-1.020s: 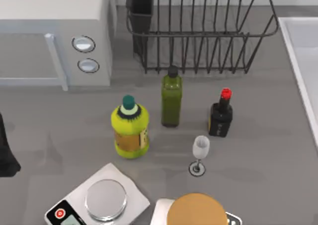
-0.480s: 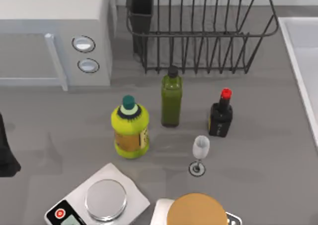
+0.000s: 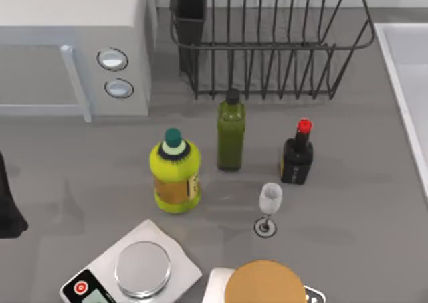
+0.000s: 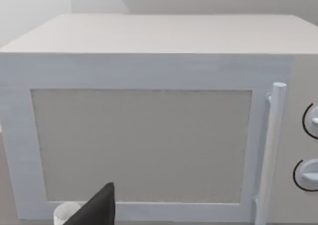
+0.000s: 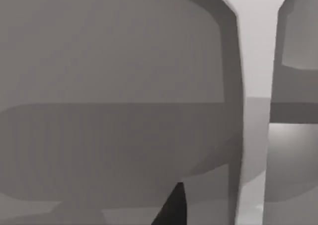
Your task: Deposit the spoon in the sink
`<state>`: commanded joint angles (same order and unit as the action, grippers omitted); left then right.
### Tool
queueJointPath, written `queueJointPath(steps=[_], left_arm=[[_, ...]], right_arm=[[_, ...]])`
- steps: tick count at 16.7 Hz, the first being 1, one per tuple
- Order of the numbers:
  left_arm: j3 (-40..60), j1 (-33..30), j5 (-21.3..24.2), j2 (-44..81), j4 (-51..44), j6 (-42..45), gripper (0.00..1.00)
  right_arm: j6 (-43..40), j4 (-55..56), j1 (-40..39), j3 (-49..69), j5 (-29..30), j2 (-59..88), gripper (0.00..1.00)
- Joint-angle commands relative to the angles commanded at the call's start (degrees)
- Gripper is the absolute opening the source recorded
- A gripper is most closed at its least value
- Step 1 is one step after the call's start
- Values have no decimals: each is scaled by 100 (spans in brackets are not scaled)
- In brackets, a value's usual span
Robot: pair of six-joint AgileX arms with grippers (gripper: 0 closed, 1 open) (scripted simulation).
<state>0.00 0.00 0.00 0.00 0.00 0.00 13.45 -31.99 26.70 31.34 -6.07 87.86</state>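
The left gripper (image 4: 97,210) shows as a dark wedge low in front of the microwave (image 4: 149,135), facing its door and handle. I cannot tell whether it is spread or pressed together, and nothing can be seen held in it. The left arm (image 3: 8,206) sits at the table's left edge, well apart from the clutter, which looks like a parked pose rather than a reach. The right gripper (image 5: 173,205) is likewise a dark sliver against grey surfaces crossed by a pale upright band that I cannot identify, and its state cannot be told either. The sink (image 3: 398,82) lies along the table's right edge, a large pale basin with a lighter straight raised rim, far bigger than any bottle, so the right arm is probably the natural one to make the drop. I cannot place the spoon, so my judgement is that the task is at its start, with finding and grasping the spoon still to do. Between the arms stand a yellow-green bottle (image 3: 175,172), a green bottle (image 3: 231,132), a dark red-capped bottle (image 3: 297,154) and a wine glass (image 3: 269,206). The black dish rack (image 3: 267,49) is behind them and a kitchen scale (image 3: 134,269) in front, all obstacles for any sweep across the table (image 3: 348,203)
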Motion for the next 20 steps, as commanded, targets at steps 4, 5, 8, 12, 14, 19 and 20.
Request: queueJointPath(steps=[4,5,8,12,14,19,20], left_arm=[[0,0,0,0,0,0,100],[0,0,0,0,0,0,100],[0,0,0,0,0,0,100],[0,0,0,0,0,0,100],[0,0,0,0,0,0,100],[0,0,0,0,0,0,100],[0,0,0,0,0,0,100]], right_arm=[[0,0,0,0,0,0,0],[0,0,0,0,0,0,0],[0,0,0,0,0,0,0],[-85,-578,60,239,614,-442,0],[-90,-671,60,321,614,-473,0],[-133,-1955,58,1096,612,-877,0],[-131,-2321,68,1284,612,-984,0]])
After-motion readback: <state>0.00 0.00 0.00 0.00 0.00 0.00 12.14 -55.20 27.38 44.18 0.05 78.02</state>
